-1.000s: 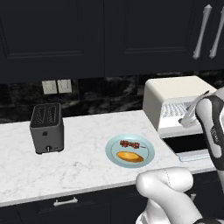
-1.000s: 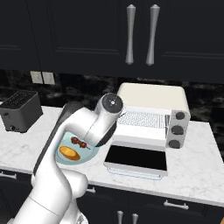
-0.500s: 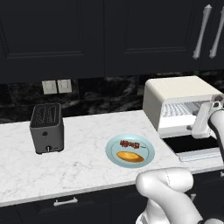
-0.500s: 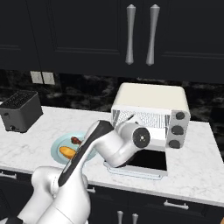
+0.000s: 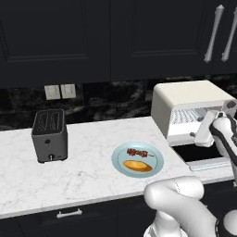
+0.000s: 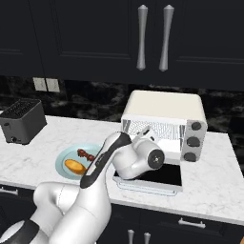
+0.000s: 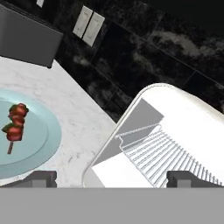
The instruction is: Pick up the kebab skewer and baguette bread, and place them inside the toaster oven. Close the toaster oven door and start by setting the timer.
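- Your gripper (image 7: 111, 178) is wide open and holds nothing; its two dark tips sit far apart at the bottom of the hand view.
- Right in front of the tips you see the toaster oven (image 7: 175, 127), cream-white, with its wire rack (image 7: 162, 155) showing inside.
- The toaster oven door (image 6: 155, 178) hangs open and lies flat, just below your hand in the right base view.
- Off to one side of your gripper sits the blue plate (image 7: 39, 144) on the white counter (image 7: 83, 118).
- The kebab skewer (image 7: 14, 124) lies on that plate, well apart from your tips.
- The baguette bread (image 5: 138, 165) lies on the same plate, beside the skewer, on the side nearer the counter's front edge.
- Farther off past the plate stands the black toaster (image 5: 49, 135).
- Behind it all you see wall sockets (image 7: 89, 27) on the dark wall.
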